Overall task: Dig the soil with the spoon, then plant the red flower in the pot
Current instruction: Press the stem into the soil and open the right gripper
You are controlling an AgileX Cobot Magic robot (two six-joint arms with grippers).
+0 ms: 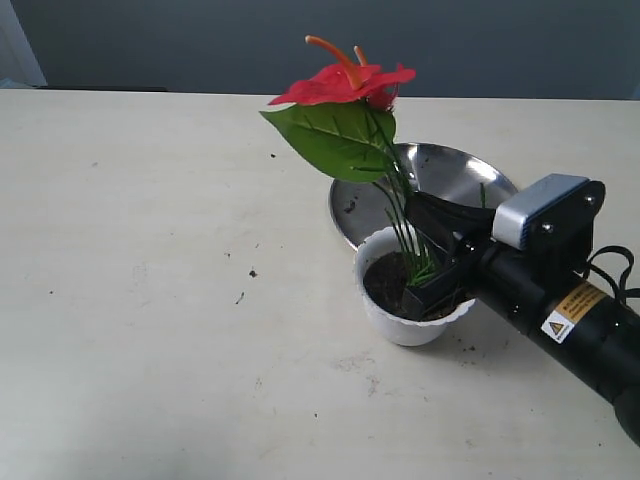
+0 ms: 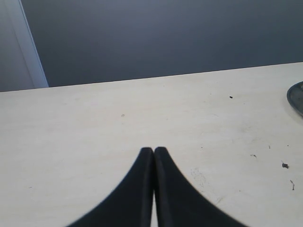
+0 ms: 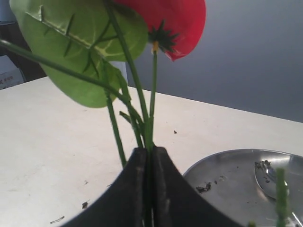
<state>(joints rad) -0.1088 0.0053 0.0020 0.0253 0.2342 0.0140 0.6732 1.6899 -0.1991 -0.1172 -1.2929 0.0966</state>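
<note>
- The red flower stands upright over the pot, its thin green stems running down into the soil inside the wavy rim.
- The right gripper is level above the pot's rim with its jaws pinched together on those stems, partway up, well above the soil; the right wrist view shows the stems clamped between the two black fingers.
- The steel plate lies just behind the pot, touching or nearly so, with the spoon resting in it among soil crumbs.
- The left gripper has its jaws pressed flat together on nothing, over bare table; the pot is out of its view.
- Judged risk: the bloom and leaf are top-heavy, so letting go before the stems sit deep in the soil could let the flower lean or fall out.
- Judged risk: a sideways pull from the arm could tip the light pot or spill soil over its rim.
</note>
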